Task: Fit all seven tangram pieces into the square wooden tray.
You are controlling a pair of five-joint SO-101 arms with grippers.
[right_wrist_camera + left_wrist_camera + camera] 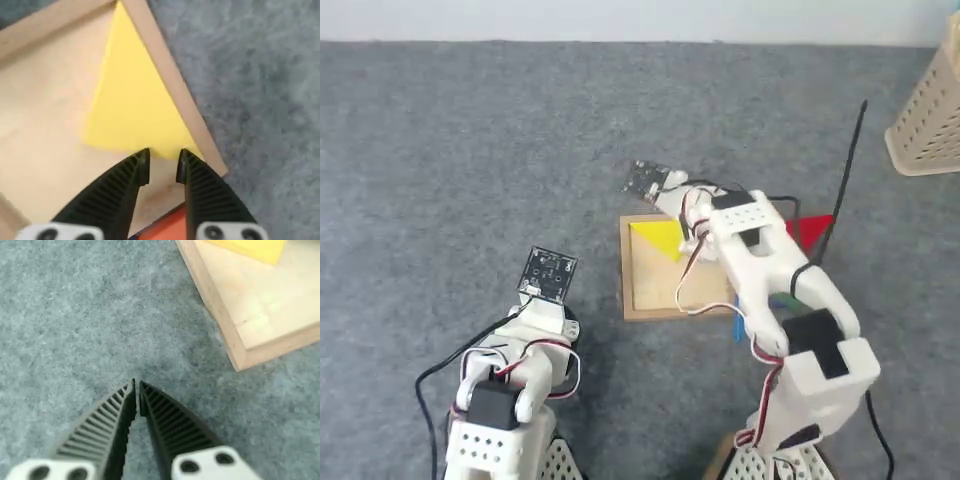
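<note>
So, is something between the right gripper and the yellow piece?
Nothing visible is. The right gripper, slightly open, hangs just at the edge of the yellow piece inside the tray, with no other piece between them.

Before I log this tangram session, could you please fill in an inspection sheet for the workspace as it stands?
Surface: grey felt mat, flat.
Job's things: square wooden tray holds a yellow triangle; red piece, green piece and blue piece lie outside it, the last two partly hidden by an arm.
Clutter: slatted beige basket at the mat's edge.
Grippers: left gripper shut, empty, over the mat beside a tray corner; right gripper slightly open, empty, at the yellow triangle's edge.
Cables: black cable crosses the mat by the red piece; servo wires loop over the tray.
Surroundings: pale wall beyond the mat.
</note>
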